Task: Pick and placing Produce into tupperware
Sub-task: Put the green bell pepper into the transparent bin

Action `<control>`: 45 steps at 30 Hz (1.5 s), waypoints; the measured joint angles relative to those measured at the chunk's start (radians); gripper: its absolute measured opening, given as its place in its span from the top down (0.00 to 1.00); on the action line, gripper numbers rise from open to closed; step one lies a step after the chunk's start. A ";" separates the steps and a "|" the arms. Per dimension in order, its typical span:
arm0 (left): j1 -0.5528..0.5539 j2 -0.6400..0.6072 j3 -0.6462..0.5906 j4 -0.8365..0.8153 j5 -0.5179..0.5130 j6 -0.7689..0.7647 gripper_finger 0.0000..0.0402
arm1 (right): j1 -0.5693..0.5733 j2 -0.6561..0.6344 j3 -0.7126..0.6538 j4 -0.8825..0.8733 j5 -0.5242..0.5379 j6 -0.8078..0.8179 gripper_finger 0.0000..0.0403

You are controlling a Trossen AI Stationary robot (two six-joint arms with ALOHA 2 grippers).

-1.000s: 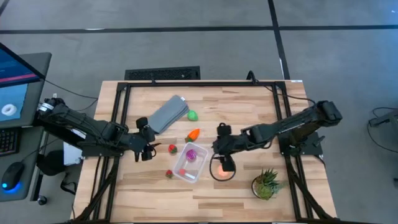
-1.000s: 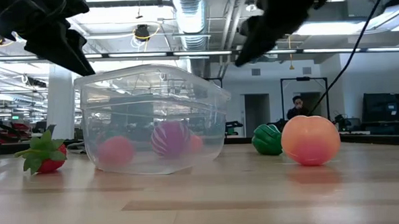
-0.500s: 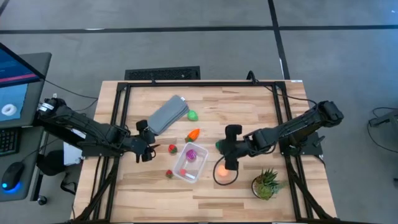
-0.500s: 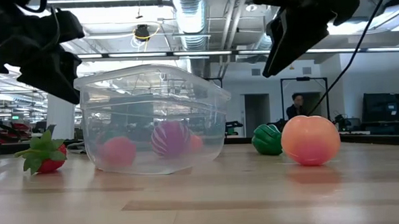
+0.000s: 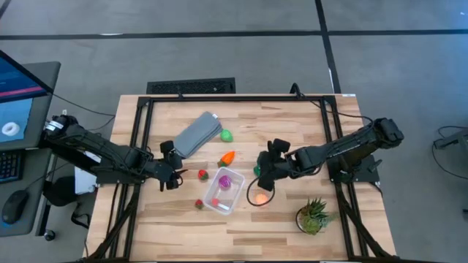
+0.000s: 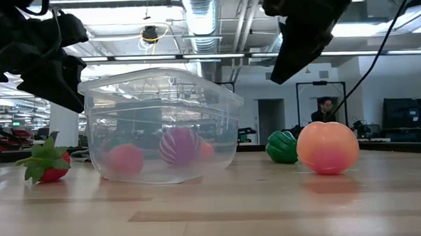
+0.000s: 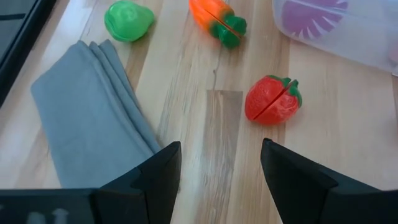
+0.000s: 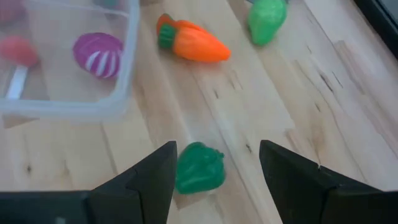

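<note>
- Right gripper [image 5: 261,180], frame centre: jaws open, empty, over dark green piece [image 8: 199,168].
- Left gripper [image 5: 174,177], centre-left: jaws open, empty, near strawberry [image 7: 272,99].
- Tupperware [image 5: 224,191] holds purple piece [image 5: 225,182].

grey cloth [image 5: 197,134] flat, table far-left | spiky potted plant [image 5: 314,216] near-right corner

Tupperware [image 5: 224,192] table centre; strawberry [image 5: 203,174] left of it; ball [image 5: 260,198] right; carrot [image 5: 228,157] behind.

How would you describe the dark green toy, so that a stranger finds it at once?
Start at the clear tupperware near the table's middle. Just off its side facing the right arm, under the open right gripper, lies the dark green toy. Darker and lumpier than the smooth light green piece.
</note>
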State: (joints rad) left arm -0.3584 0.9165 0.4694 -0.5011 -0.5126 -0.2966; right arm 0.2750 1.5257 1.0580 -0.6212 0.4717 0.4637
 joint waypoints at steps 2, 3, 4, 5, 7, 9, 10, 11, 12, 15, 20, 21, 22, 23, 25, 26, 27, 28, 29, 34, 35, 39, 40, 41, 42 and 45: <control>0.000 0.000 0.000 0.000 0.000 0.000 0.48 | -0.013 0.000 0.000 0.000 -0.009 -0.008 0.37; 0.000 0.000 0.000 0.000 0.000 0.000 0.48 | -0.022 0.000 0.000 0.000 -0.025 -0.016 0.37; 0.000 0.000 0.000 0.000 0.000 -0.001 0.48 | -0.031 0.000 0.000 -0.001 -0.040 -0.023 0.37; 0.000 0.000 0.000 0.000 0.000 -0.003 0.48 | -0.041 0.000 0.000 -0.004 -0.057 -0.026 0.37; 0.000 0.000 0.000 0.000 0.000 -0.009 0.48 | -0.062 0.000 0.000 -0.011 -0.085 -0.042 0.37; 0.000 0.000 0.000 0.006 0.000 -0.010 0.48 | -0.081 0.000 0.000 -0.013 -0.094 -0.050 0.37; 0.000 0.000 0.000 0.012 0.000 -0.010 0.48 | -0.089 0.000 0.000 -0.013 -0.101 -0.052 0.37; 0.000 0.000 0.000 0.020 0.000 -0.010 0.48 | -0.097 0.000 0.000 -0.013 -0.107 -0.052 0.37; 0.000 0.000 0.000 0.029 0.000 -0.010 0.48 | -0.107 0.000 0.000 -0.013 -0.115 -0.053 0.37; 0.000 0.000 0.000 0.038 0.001 -0.008 0.48 | -0.131 0.000 0.000 -0.012 -0.164 -0.039 0.37; 0.000 0.000 0.000 0.048 0.000 -0.005 0.48 | -0.182 0.001 0.000 -0.015 -0.264 0.025 0.37; 0.000 0.000 0.000 0.048 0.000 -0.005 0.48 | -0.191 0.001 0.000 -0.015 -0.278 0.032 0.37; 0.000 0.000 0.000 0.048 0.001 -0.005 0.48 | -0.199 0.001 0.000 -0.015 -0.292 0.034 0.37; 0.000 0.000 0.000 0.048 0.001 -0.005 0.48 | -0.206 0.001 0.000 -0.015 -0.302 0.034 0.37; 0.000 0.000 0.000 0.048 0.001 -0.004 0.48 | -0.216 0.001 0.000 -0.015 -0.320 0.034 0.37; 0.000 0.000 0.000 0.048 0.000 -0.004 0.48 | -0.220 0.001 0.000 -0.015 -0.324 0.033 0.37; 0.000 0.000 0.000 0.048 0.000 -0.003 0.48 | -0.223 0.003 0.000 -0.014 -0.326 0.027 0.37; 0.000 0.000 0.000 0.048 0.001 -0.002 0.48 | -0.225 0.012 0.001 -0.011 -0.326 0.017 0.37; 0.000 0.000 0.000 0.048 0.001 -0.001 0.48 | -0.225 0.023 0.001 -0.004 -0.327 0.004 0.37; 0.000 0.000 0.000 0.048 0.001 -0.001 0.48 | -0.223 0.097 0.002 -0.001 -0.358 -0.080 0.37; 0.000 0.000 0.000 0.048 0.001 -0.001 0.48 | -0.223 0.118 0.002 -0.009 -0.360 -0.097 0.37; 0.000 0.000 0.000 0.047 0.001 -0.001 0.48 | -0.224 0.151 0.013 -0.001 -0.359 -0.146 0.36; 0.000 0.000 0.000 0.047 0.001 -0.001 0.48 | -0.224 0.151 0.013 0.001 -0.359 -0.155 0.35; 0.000 0.000 0.000 0.047 0.001 -0.001 0.48 | -0.224 0.151 0.013 0.011 -0.359 -0.164 0.34; 0.000 0.000 0.000 0.047 0.001 -0.001 0.48 | -0.224 0.149 0.013 0.020 -0.359 -0.172 0.33; 0.000 0.000 0.000 0.045 0.001 0.000 0.48 | -0.223 0.121 0.013 0.025 -0.360 -0.184 0.30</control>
State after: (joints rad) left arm -0.3584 0.9165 0.4694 -0.4557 -0.5121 -0.2963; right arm 0.0517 1.6470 1.0710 -0.5964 0.1116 0.2798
